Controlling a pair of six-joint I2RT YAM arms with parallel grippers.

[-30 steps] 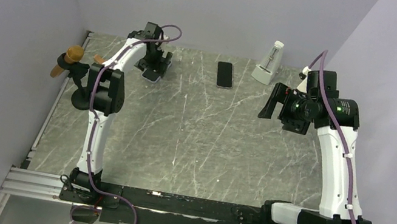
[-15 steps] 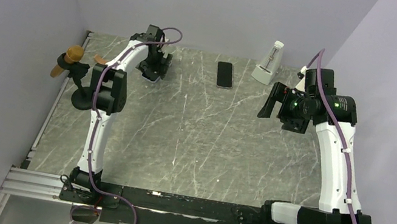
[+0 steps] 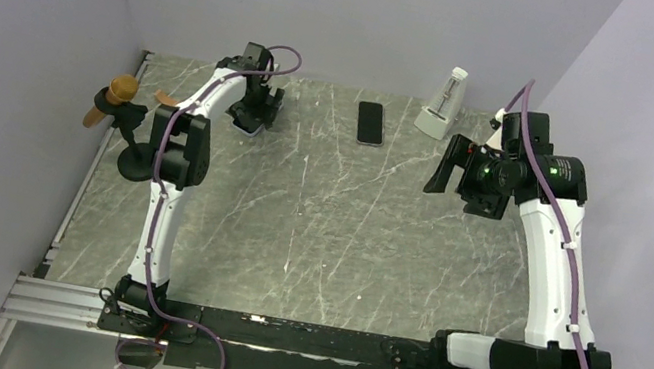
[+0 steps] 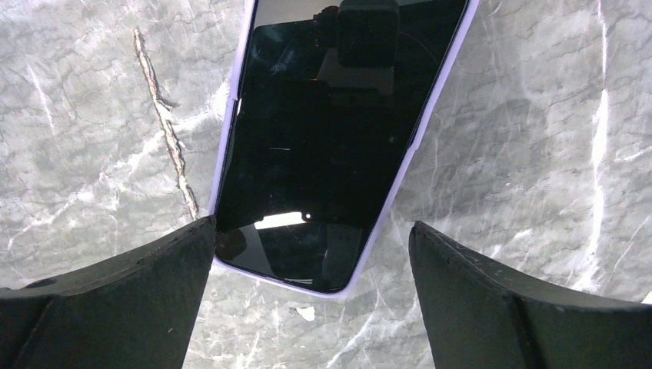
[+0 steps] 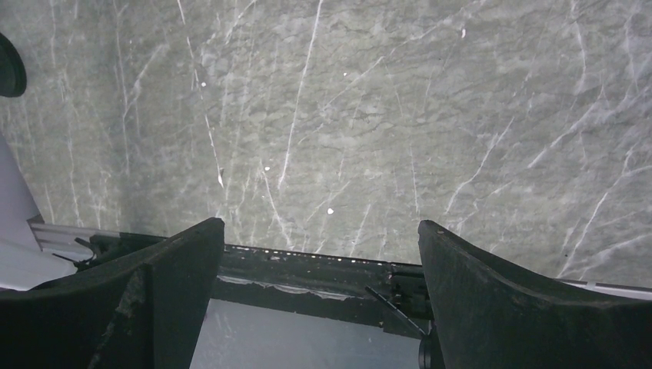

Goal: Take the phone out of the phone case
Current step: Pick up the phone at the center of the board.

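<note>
A phone with a black screen (image 4: 338, 123) lies face up in the pale lavender phone case (image 4: 372, 242) on the marble table. In the top view only a sliver of the case (image 3: 246, 128) shows under my left gripper (image 3: 251, 113) at the far left. In the left wrist view my left gripper (image 4: 313, 224) is open and low over the phone's near end. Its left finger (image 4: 154, 284) is at the case's corner and its right finger (image 4: 492, 300) stands clear of the case. My right gripper (image 3: 442, 169) is open and empty, held above the table at the right (image 5: 321, 224).
A second, bare black phone (image 3: 370, 122) lies at the far middle. A white metronome-like object (image 3: 440, 105) stands at the back right. A black stand with a wooden piece (image 3: 119, 102) is at the left edge. Walls close in on three sides.
My left gripper has moved a little lower over the cased phone, hiding most of it in the top view. The right gripper has shifted slightly left.
</note>
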